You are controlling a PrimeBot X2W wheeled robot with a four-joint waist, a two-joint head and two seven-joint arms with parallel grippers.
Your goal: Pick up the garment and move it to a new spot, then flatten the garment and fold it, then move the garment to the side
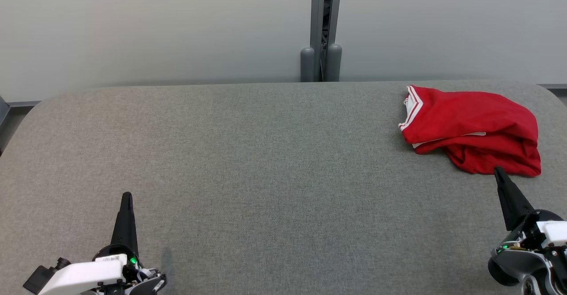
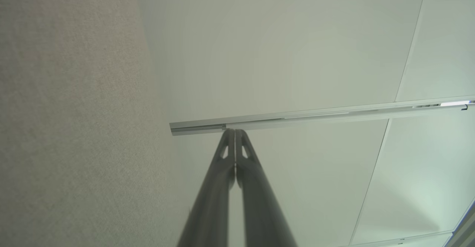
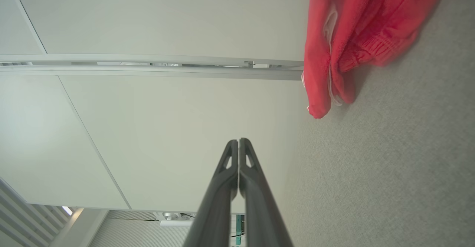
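Garment point(image 1: 471, 126) is lying on the counter point(image 1: 266, 153), long side left-right, just past the right gripper point(image 1: 499, 172) & far from the left gripper point(image 1: 127, 196). Both are sitting shut w/ nothing held.

One red garment point(image 1: 474, 126), one grey table point(image 1: 266, 153), two claws: left claw point(image 1: 127, 196), right claw point(image 1: 499, 171).

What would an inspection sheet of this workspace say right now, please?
Surface: grey fabric-covered table, rounded far corners.
Job's things: red garment with white trim, bunched at the table's far right, not flattened.
Clutter: nothing seen.
Grippers: left gripper at near left, fingers shut, holding nothing; right gripper at near right, fingers shut, tip close to the garment's near edge, not gripping it.
Cables: nothing seen on the table.
Surroundings: pale partition panels behind the table, joined by a grey post.
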